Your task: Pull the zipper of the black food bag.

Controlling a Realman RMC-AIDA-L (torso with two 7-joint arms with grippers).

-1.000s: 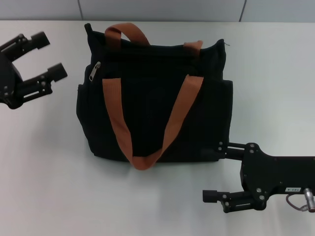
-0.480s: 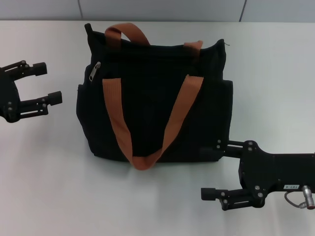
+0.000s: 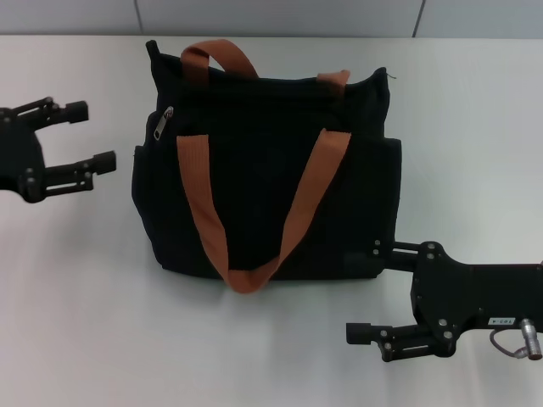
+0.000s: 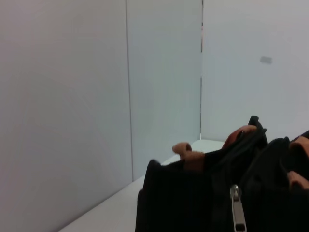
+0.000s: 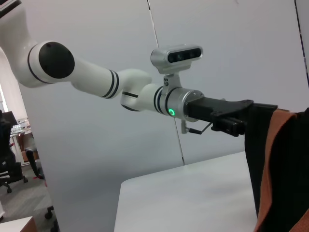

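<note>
Head view: the black food bag [image 3: 263, 170] lies on the white desk [image 3: 76, 297] between both tools. The left tool [image 3: 93, 134], released, sits just beside the zipper [image 3: 161, 125]; the right tool [image 3: 366, 292] gapes near the bag's lower corner.

Left wrist view: the zipper [image 4: 236, 208] hangs ahead, pale wall panels behind.

Right wrist view: the left tool [image 5: 231, 122] reaches the bag [image 5: 277, 164].

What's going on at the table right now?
A black bag with orange handles lies on the table. The left claw, open, hangs beside the bag's left end, level with the small silver zipper pull and not yet touching it. The right claw, also open, sits low at the bag's near right corner, its upper finger against the bag's bottom edge.
</note>
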